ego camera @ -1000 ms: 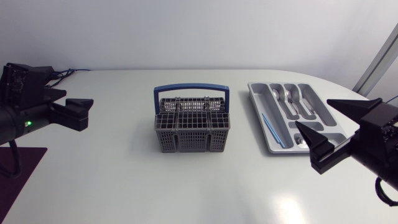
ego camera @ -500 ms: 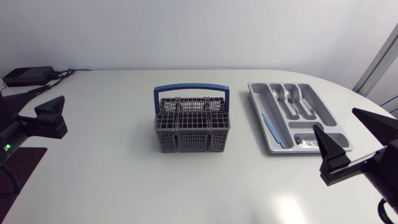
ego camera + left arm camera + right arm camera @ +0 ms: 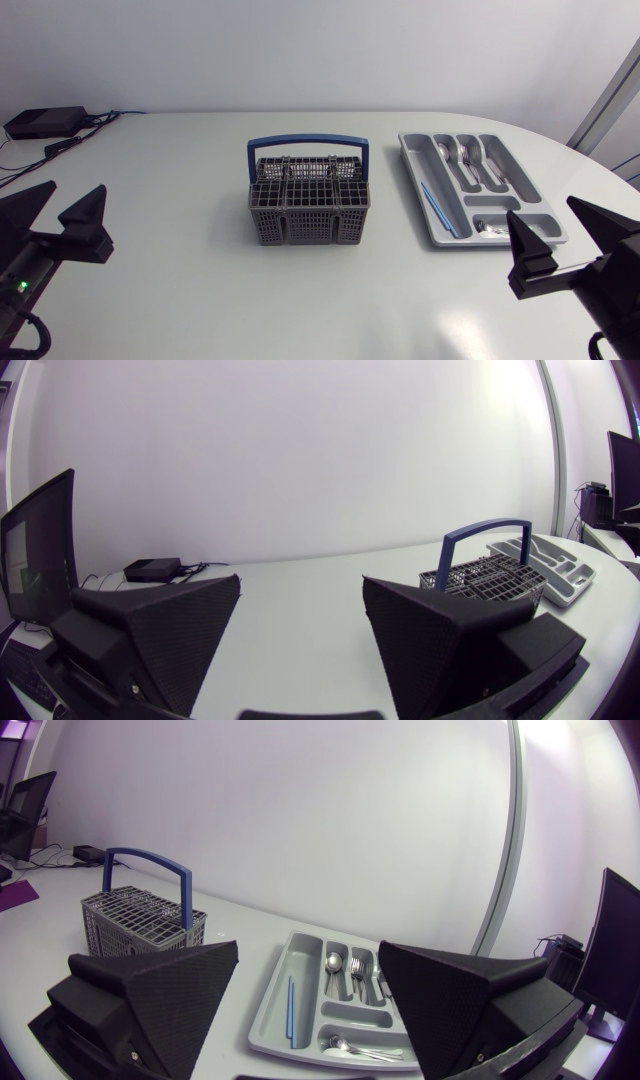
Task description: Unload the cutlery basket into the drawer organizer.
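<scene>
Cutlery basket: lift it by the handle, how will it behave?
Probably light: the cutlery basket is thin plastic mesh with no cutlery showing. Likely rigid, given its gridded walls. Its blue handle spans it side to side, so it should hang level.

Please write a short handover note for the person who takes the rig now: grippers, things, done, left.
Left gripper open, empty, at the left edge of the table.
Right gripper open, empty, near the drawer organizer.
Cutlery basket stands mid-table; no cutlery shows above its grid.
Organizer holds spoons and forks, a thin blue utensil and pieces in the cross slot.
Left: check the basket is empty.
</scene>
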`<act>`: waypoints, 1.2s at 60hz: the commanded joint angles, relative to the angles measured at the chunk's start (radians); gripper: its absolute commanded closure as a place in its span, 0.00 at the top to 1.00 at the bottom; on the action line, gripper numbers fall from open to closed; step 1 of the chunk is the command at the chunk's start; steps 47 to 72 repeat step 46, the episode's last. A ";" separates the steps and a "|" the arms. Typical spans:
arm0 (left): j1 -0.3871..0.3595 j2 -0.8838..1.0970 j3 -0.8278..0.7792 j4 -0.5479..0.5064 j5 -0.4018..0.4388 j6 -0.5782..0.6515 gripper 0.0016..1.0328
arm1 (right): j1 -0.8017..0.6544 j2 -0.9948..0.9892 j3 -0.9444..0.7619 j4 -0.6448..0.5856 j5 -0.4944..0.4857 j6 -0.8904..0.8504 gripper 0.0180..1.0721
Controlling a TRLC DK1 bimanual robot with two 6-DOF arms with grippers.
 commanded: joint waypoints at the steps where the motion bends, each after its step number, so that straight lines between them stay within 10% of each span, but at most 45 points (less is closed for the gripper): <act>1: -0.010 -0.047 -0.053 -0.011 -0.005 -0.043 0.96 | -0.010 -0.013 -0.041 0.025 0.013 0.061 0.96; 72: -0.038 -0.281 -0.224 -0.047 -0.020 -0.118 0.96 | -0.038 -0.052 -0.139 0.067 0.054 0.212 0.96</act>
